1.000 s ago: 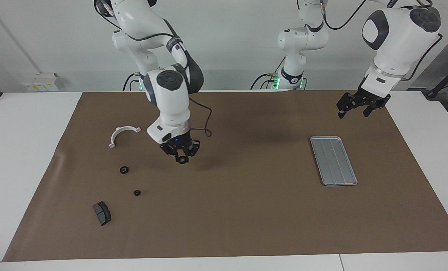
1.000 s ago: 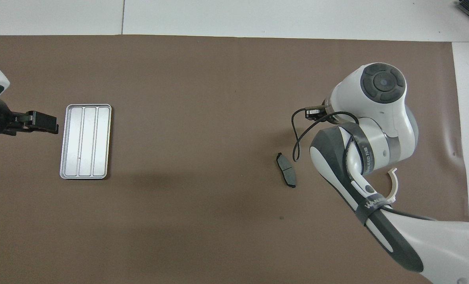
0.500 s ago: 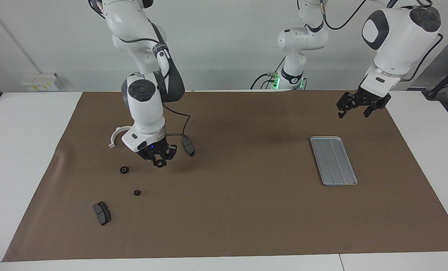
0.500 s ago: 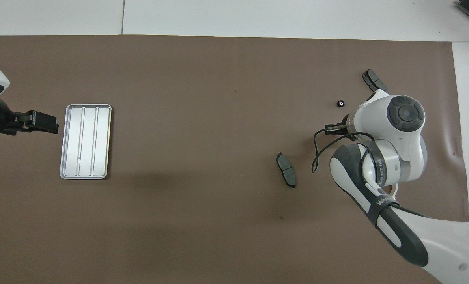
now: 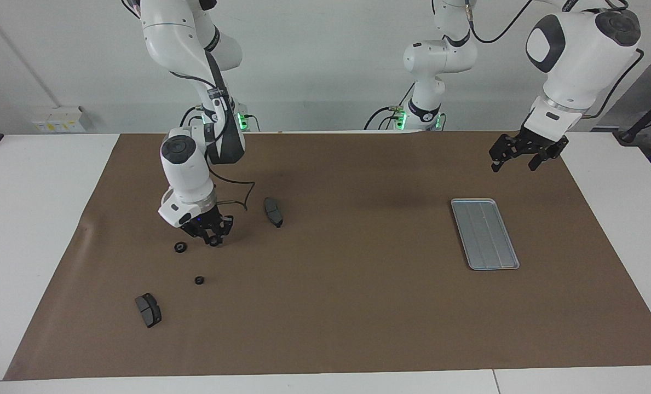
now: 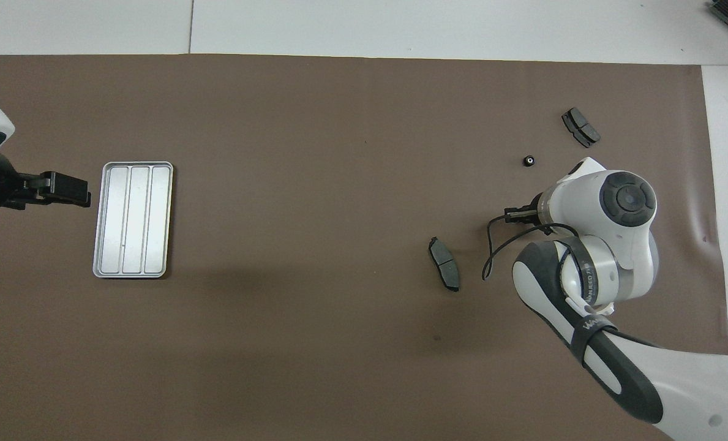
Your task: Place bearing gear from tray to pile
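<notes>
1. One tray (image 5: 484, 233), empty, is lying toward the left arm's end. Two brake pads (image 5: 148, 310) and two black gears (image 5: 180, 247) are lying on the mat (image 5: 358, 306).
2. The right gripper (image 5: 213, 239) is sitting low with a third gear (image 5: 214, 242) at its tip, three o'clock of the nearest gear. It is gripping the third gear.
3. The left gripper (image 5: 522, 156) is hanging open and empty over the mat, one o'clock of the tray.
4. Overhead, the right arm (image 6: 608, 245) is covering part of the right gripper. Only one gear is showing.

Right gripper (image 5: 214, 241) is low over the brown mat (image 5: 336, 306), a black gear (image 5: 180, 247) just beside it toward the right arm's end. One brake pad (image 5: 274, 212) lies near toward the tray (image 5: 484, 233). Mat between that pad and tray is open. Left gripper (image 5: 514, 158) hangs above the tray's robot-side end.
</notes>
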